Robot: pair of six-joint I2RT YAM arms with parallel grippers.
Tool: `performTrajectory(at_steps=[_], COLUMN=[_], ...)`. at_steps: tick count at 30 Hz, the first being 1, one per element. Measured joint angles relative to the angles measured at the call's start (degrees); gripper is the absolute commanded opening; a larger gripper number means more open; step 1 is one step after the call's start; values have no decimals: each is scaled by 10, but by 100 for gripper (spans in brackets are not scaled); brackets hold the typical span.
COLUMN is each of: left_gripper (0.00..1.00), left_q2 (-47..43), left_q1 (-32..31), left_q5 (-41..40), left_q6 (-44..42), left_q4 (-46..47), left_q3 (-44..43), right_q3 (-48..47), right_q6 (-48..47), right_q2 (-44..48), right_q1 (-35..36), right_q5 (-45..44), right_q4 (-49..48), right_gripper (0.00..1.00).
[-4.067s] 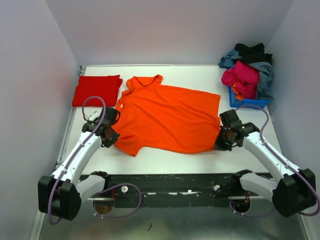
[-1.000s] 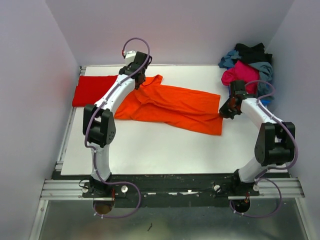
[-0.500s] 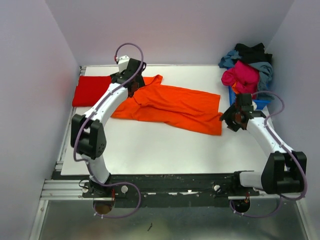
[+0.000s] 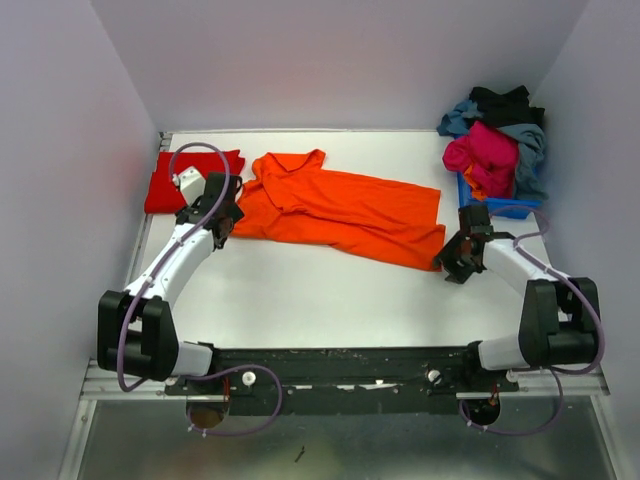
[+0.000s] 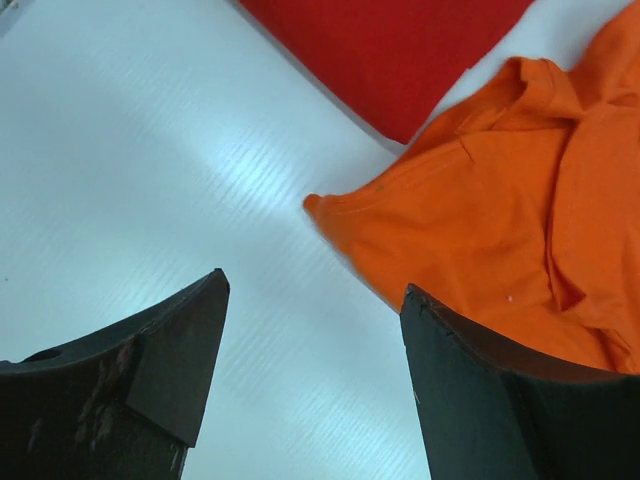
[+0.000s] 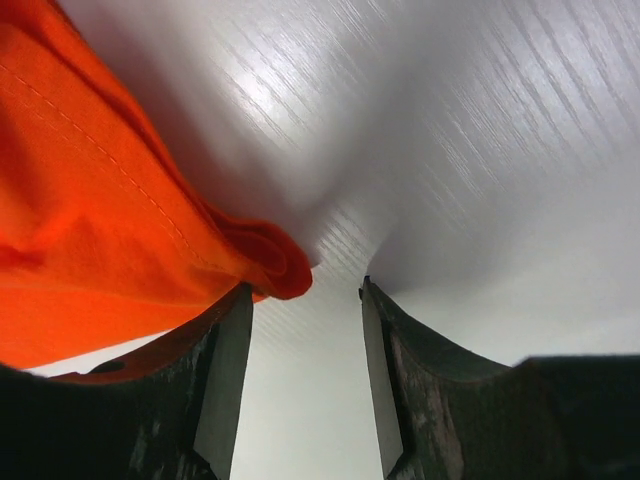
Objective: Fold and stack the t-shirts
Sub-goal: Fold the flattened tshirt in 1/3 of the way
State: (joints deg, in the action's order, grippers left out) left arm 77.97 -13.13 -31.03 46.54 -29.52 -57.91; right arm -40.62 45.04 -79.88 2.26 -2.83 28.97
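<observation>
— What's on that white table [image 4: 300,300]?

— Mostly the orange shirt [image 4: 340,208], stretched across the far half with its collar to the left. It looks folded lengthwise, I'd say. Back right, a heap of unfolded shirts [image 4: 497,145] sits in a blue bin [image 4: 520,206], waiting their turn. Far left, the red shirt [image 4: 168,183] lies folded flat. I take that for the foot of the stack, which is why it's tucked in the corner.

— And the arms?

— One at each end of the orange shirt. The left gripper [image 4: 222,218] hangs by the collar with its fingers spread and nothing in them. Its own camera shows the collar's folded corner just ahead on the table. The right gripper [image 4: 452,262] is low at the hem corner [image 6: 272,262], jaws apart too, with bare table between them. Whether cloth brushes its finger, I can't tell.

— Why there?

— My guess is that the ends are where you'd pinch for the next fold.
</observation>
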Motion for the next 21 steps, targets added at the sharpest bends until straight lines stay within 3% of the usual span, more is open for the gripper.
performTrajectory(at_steps=[2, 5, 6, 21], left_gripper=[81, 80, 79, 67], left_q2=[-1, -1, -1, 29], left_q1=[16, 24, 24, 24], left_q5=[4, 12, 16, 51], left_q6=[6, 12, 15, 41], left_q4=[9, 22, 27, 64], left_q3=[17, 27, 28, 72], right_q3=[-9, -23, -27, -30], right_q6=[0, 0, 0, -38], right_q2=[-10, -24, -30, 22], right_q1=[0, 0, 0, 0], right_q5=[0, -1, -2, -31], right_q4=[-3, -8, -11, 25], right_gripper=[44, 7, 1, 1])
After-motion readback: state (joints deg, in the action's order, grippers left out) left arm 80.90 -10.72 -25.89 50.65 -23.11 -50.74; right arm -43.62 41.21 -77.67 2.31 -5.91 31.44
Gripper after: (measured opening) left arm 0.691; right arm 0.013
